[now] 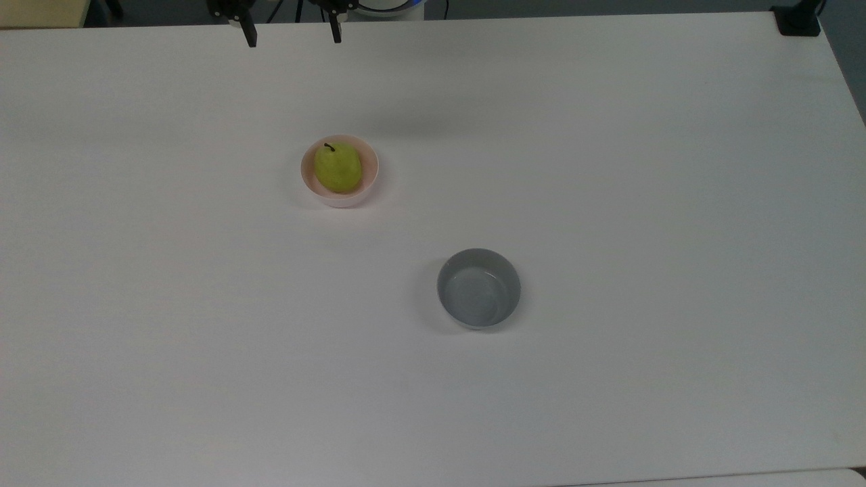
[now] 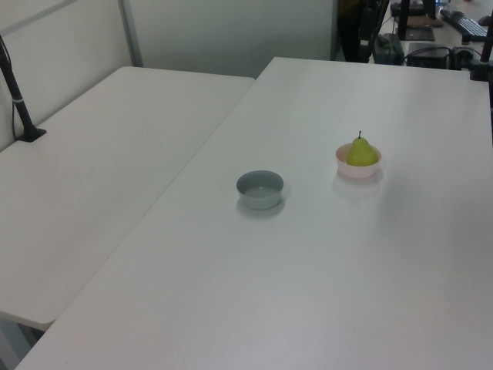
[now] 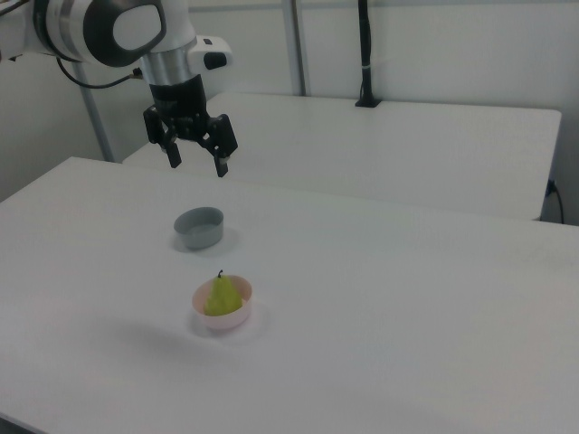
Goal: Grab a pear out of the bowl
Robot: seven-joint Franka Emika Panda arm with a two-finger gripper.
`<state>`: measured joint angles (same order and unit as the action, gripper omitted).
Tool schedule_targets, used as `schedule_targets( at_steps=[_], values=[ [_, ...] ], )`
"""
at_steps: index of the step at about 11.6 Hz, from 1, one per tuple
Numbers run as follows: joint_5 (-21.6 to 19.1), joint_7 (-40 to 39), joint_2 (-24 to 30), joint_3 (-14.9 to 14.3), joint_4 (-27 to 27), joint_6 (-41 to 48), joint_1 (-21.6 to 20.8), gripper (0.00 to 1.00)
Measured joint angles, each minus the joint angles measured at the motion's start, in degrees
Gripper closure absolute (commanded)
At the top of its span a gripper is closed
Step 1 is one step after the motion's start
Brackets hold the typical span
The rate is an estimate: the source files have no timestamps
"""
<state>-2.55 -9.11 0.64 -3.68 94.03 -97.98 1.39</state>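
A small yellow-green pear (image 1: 337,166) (image 2: 361,153) (image 3: 223,296) with a dark stem stands upright in the pale pink bowl (image 1: 369,181) (image 2: 357,171) (image 3: 222,319) on the white table. My gripper (image 1: 293,36) (image 3: 197,165) hangs high in the air, open, with nothing between its black fingers. In the top view it is at the table's far edge, well above the bowl in the picture. In the right view it hovers up and to the left of the pear.
A grey empty bowl (image 1: 479,288) (image 2: 260,189) (image 3: 199,227) stands apart from the pink one. A second white table (image 2: 100,162) adjoins this one, with a black post (image 2: 19,100) clamped at its edge. The white tabletop (image 1: 609,169) stretches wide around both bowls.
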Motion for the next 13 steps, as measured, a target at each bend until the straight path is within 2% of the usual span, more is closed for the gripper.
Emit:
schedule_targets(
  at_steps=[13],
  values=[
    [0.0, -1.6, 0.0, 0.0, 0.0, 0.0, 0.2, 0.0]
  ],
)
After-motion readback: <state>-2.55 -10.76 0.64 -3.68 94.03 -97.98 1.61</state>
